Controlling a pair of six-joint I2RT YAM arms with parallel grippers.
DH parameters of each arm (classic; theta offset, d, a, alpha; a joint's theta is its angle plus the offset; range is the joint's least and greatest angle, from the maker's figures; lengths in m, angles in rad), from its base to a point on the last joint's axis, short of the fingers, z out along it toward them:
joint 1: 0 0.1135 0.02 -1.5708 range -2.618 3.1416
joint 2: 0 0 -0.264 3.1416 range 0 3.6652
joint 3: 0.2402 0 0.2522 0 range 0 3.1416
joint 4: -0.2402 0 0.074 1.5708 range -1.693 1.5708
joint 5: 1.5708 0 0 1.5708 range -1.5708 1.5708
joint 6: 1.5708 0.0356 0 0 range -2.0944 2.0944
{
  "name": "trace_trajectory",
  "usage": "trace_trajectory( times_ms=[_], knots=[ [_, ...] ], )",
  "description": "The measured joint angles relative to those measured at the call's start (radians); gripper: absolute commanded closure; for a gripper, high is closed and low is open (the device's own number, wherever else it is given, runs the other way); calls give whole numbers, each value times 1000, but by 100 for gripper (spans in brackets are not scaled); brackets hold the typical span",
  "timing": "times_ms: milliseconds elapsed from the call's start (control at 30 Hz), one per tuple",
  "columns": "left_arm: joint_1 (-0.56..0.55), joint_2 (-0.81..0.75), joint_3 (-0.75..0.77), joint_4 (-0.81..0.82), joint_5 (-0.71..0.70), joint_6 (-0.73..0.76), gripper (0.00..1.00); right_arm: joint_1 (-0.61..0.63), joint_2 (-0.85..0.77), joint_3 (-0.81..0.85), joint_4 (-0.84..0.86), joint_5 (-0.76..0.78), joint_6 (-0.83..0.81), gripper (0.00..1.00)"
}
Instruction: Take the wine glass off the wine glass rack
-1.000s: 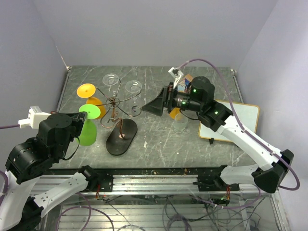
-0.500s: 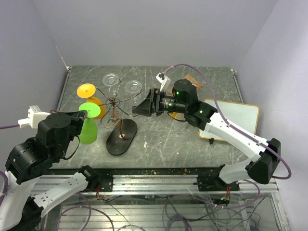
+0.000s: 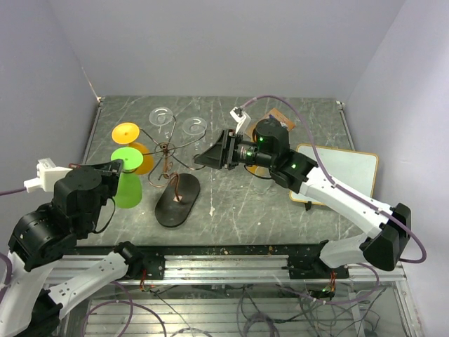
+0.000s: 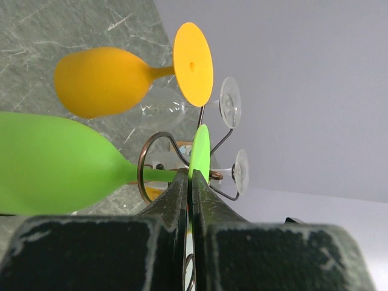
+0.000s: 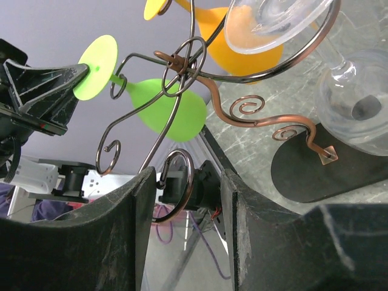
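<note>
L pincer (image 4: 190,177) clenched on green wine glass (image 4: 57,163) foot; R pincer (image 5: 187,177) released, straddling wine glass rack (image 3: 175,201) scroll.

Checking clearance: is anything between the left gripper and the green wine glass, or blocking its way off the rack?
Nothing between: the left gripper is shut on the green wine glass. A loop of the rack curls round its stem; the orange glass hangs beside.

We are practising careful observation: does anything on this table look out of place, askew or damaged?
The white board on the right side of the table lies skewed and seems to overhang the edge. Otherwise nothing looks spilled or broken, and the wine glass rack stands on its base.
</note>
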Motion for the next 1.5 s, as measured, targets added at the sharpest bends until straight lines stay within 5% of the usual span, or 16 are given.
trace_trajectory(
  times_ms=[533, 933, 1500],
  knots=[
    [0, -14, -36, 20, -62, -89, 93, 2, -19, -18, 13, 32, 3, 58],
    [0, 36, -71, 116, 77, -47, 93, 2, -19, -18, 13, 34, -1, 57],
    [0, -113, -109, 167, 185, 54, 93, 2, -19, -16, 5, 39, -11, 49]
  ],
)
